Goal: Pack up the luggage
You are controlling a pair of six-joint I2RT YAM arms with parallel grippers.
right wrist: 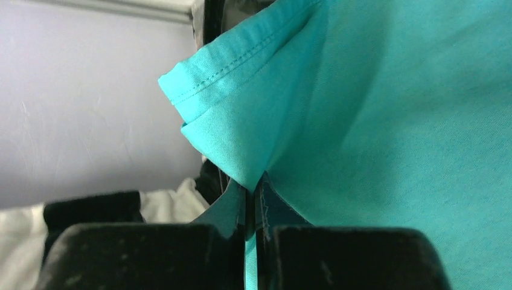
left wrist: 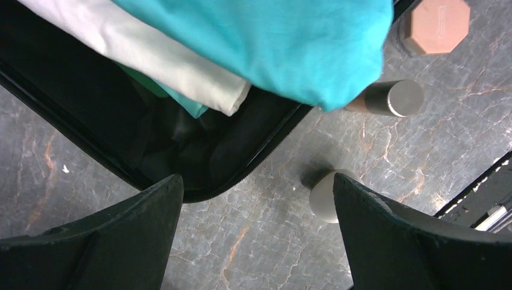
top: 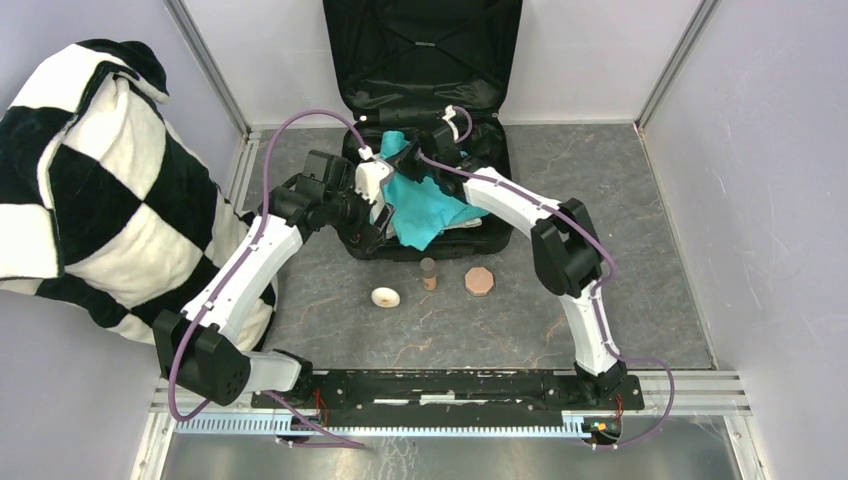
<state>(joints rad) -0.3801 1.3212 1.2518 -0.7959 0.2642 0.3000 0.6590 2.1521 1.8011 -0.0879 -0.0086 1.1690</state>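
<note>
- Large black hard-shell suitcase [top: 420, 60] is lying open at the far middle of the surface [top: 640, 250] for loading
- Teal fabric garment [top: 425, 205] is overhanging its near rim, right jaws pinching the hem, seemingly to tuck it in
- Left jaws are hovering spread, empty

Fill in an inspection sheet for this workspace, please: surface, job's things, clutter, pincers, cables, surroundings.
Surface: grey marbled tabletop, no spill seen.
Job's things: black suitcase open, lid upright at the back; teal garment over its base, white garment beneath.
Clutter: cream disc, brown cylinder and octagonal piece on the tabletop before the suitcase; checkered blanket at left.
Pincers: left pincer open, empty, above the suitcase's near rim; right pincer shut on the teal garment's hem.
Cables: purple cables loop freely; no snag seen.
Surroundings: pale wall panels in a metal frame.
</note>
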